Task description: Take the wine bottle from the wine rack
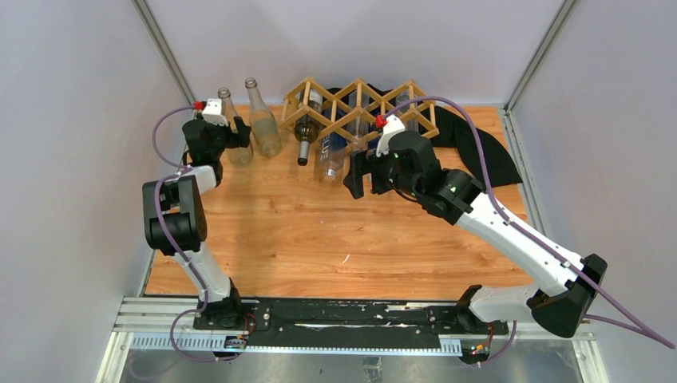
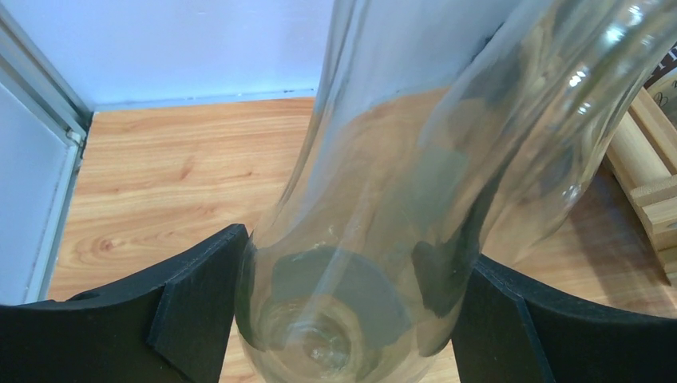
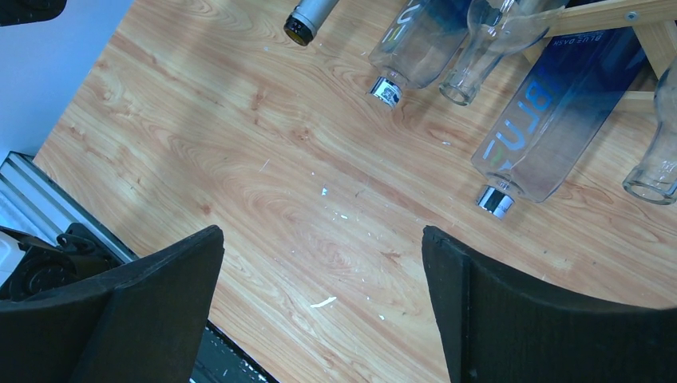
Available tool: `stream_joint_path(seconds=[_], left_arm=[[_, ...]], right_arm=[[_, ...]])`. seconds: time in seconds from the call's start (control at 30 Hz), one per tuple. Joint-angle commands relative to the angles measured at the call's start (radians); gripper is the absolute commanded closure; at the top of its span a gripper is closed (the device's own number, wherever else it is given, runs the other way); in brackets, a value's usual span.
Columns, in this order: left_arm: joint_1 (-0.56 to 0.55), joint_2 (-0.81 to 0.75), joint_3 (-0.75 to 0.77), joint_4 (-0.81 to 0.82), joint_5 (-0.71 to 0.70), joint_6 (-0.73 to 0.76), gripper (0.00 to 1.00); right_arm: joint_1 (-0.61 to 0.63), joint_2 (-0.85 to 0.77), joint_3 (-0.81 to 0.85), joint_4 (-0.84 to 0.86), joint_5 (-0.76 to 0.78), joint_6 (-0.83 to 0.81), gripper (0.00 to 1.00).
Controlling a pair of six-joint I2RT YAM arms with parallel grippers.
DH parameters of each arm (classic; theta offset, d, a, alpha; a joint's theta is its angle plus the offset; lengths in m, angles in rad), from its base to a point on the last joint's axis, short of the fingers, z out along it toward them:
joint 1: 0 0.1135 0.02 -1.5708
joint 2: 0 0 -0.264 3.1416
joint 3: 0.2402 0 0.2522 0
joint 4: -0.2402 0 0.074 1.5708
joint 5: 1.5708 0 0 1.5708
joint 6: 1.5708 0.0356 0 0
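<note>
A: Left claw (image 2: 355, 267)?
B: Clamped on a clear bottle (image 2: 431, 144), upright left of the wine rack (image 1: 363, 104), beside a second clear bottle (image 1: 263, 124).
A: Right claw (image 3: 323, 239)?
B: Fingers apart above the surface (image 3: 263, 175), before the rack; a dark bottle (image 1: 306, 132) and blue bottle (image 3: 551, 120) lie in its cells.

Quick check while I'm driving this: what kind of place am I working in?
Looks like an enclosed robot test cell, not a home: plain panel walls, aluminium frame posts, and a metal mounting rail along the wooden table's near edge.
</note>
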Motion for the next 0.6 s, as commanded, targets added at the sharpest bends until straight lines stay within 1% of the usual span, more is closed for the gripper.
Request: stream_joint_path(seconds=[0.0,0.17,0.2,0.23,0.27,0.3,0.33,0.37,0.4,0.57], left_arm=[[0.001,-0.029,0.049,0.133,0.012,-0.01,0.55],[0.001,-0.026,0.044,0.148,-0.001,-0.049,0.55],[0.001,-0.024,0.043,0.147,0.004,-0.052,0.53],[0.001,-0.023,0.041,0.147,0.009,-0.053,0.49],[0.001,-0.024,0.037,0.148,0.01,-0.052,0.42],[0.001,-0.027,0.034,0.146,0.008,-0.055,0.24],[0.001,-0.029,0.033,0.146,0.008,-0.055,0.16],[0.001,-0.035,0.034,0.146,0.008,-0.055,0.04],[0.001,-0.043,0.036,0.143,0.008,-0.056,0.0],[0.001,-0.093,0.049,0.045,0.011,-0.018,0.0]], right_arm=[[-0.012,0.002,0.005,-0.019,0.016,-0.015,0.02],[-0.012,0.001,0.002,-0.024,0.004,-0.011,0.02],[-0.012,-0.002,-0.001,-0.024,0.005,-0.008,0.02],[-0.012,-0.004,-0.003,-0.023,0.006,-0.006,0.02],[-0.012,-0.006,-0.005,-0.024,0.008,-0.005,0.02],[-0.012,-0.006,-0.006,-0.023,0.011,-0.008,0.02],[-0.012,-0.006,-0.004,-0.023,0.011,-0.013,0.02],[-0.012,-0.006,0.001,-0.024,0.008,-0.018,0.02],[-0.012,-0.002,0.007,-0.026,0.006,-0.021,0.01],[-0.013,0.042,0.06,-0.047,0.006,-0.019,0.0]])
